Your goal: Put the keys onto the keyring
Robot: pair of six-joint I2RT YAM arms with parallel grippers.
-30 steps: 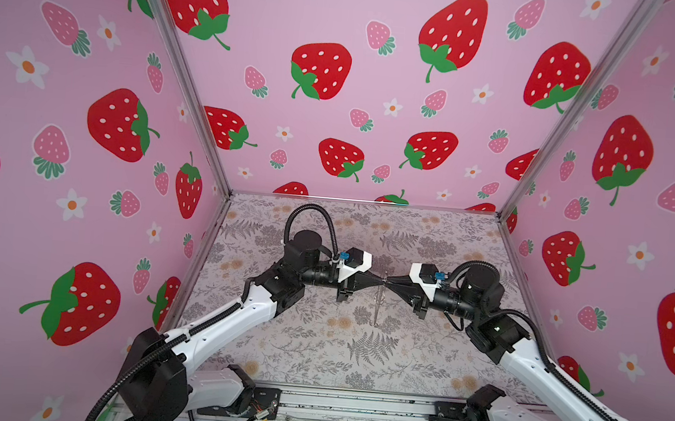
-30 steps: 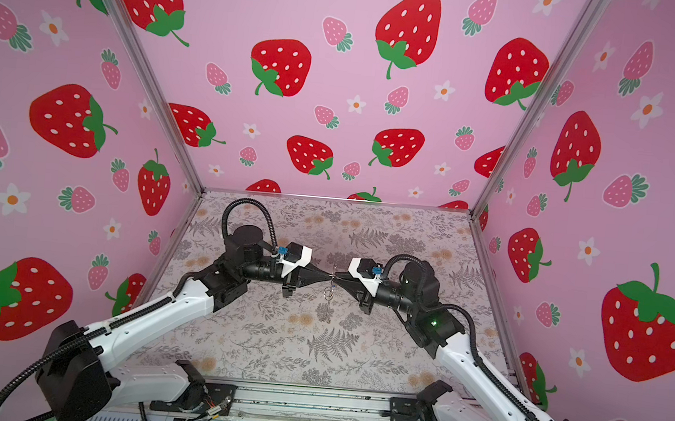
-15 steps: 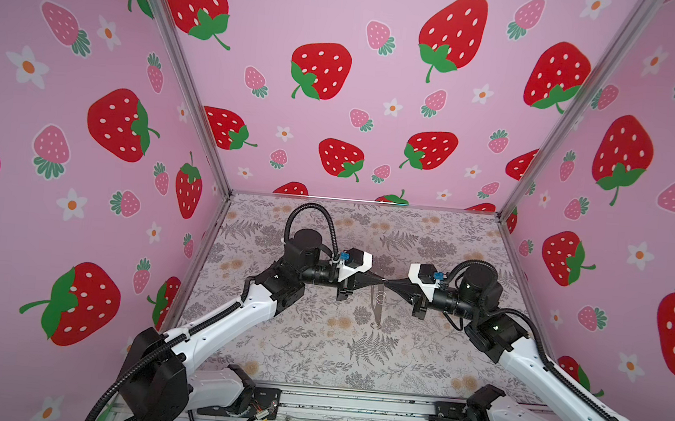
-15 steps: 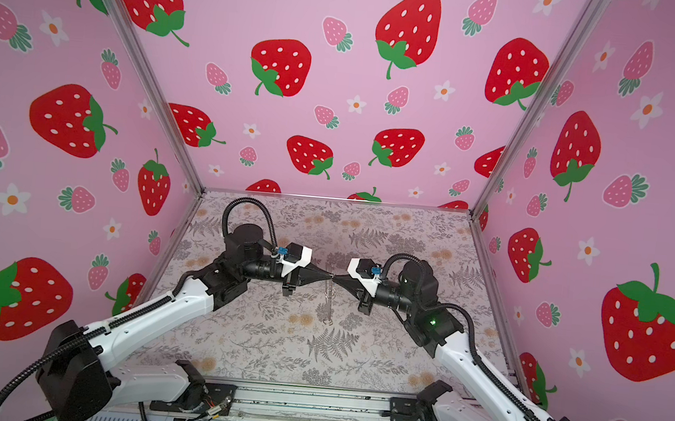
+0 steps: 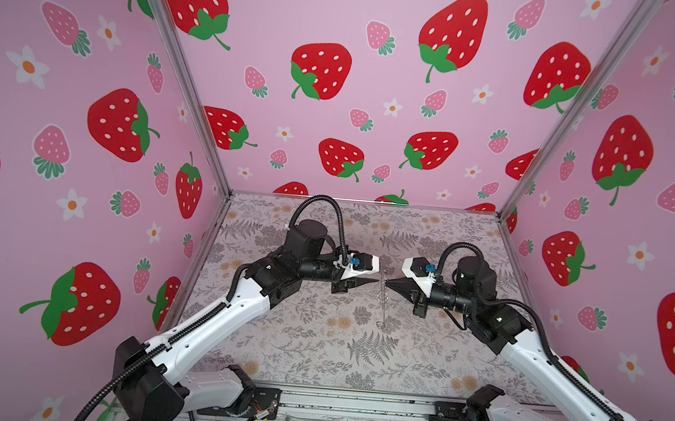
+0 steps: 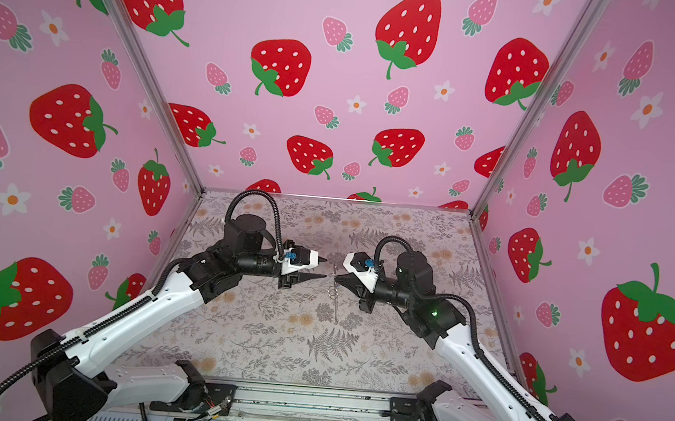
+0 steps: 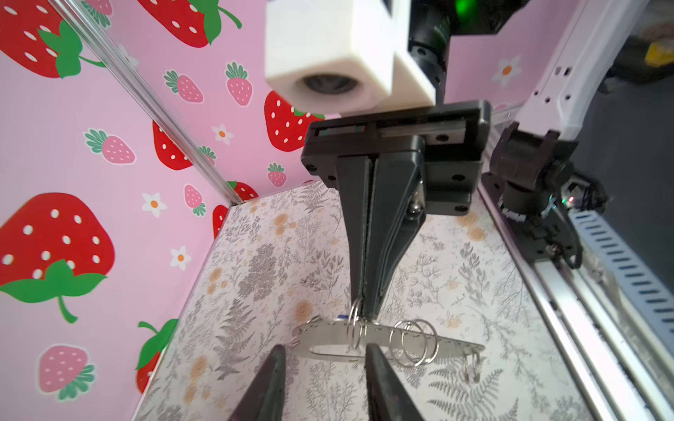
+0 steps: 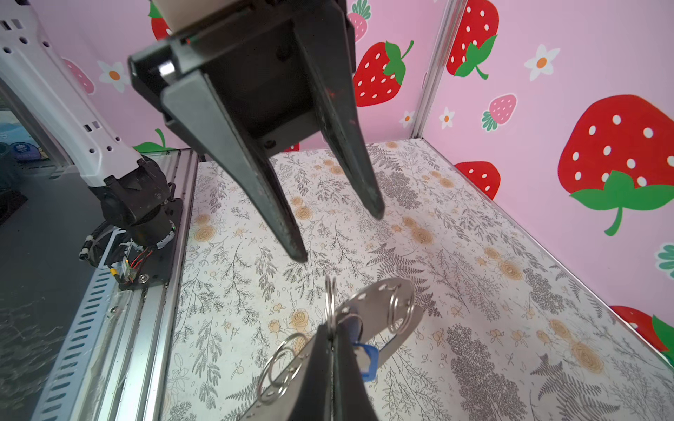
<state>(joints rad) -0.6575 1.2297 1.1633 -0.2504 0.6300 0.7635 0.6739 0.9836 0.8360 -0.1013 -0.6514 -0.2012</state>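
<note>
Keyring [image 7: 321, 333] hangs pinched in right fingers [image 7: 383, 218]; left fingers [image 8: 233, 145] parted.

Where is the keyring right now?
In a top view the keyring hangs in the air near the middle of the box. It is pinched at its top by the right gripper, just across from the open left gripper.

Robot test booth: strawberry-print walls [image 5: 343, 33], floral tabletop [image 5: 316, 343], aluminium posts [image 5: 193, 94], arms [image 5: 213, 321] on base rail [image 5: 352, 406].
</note>
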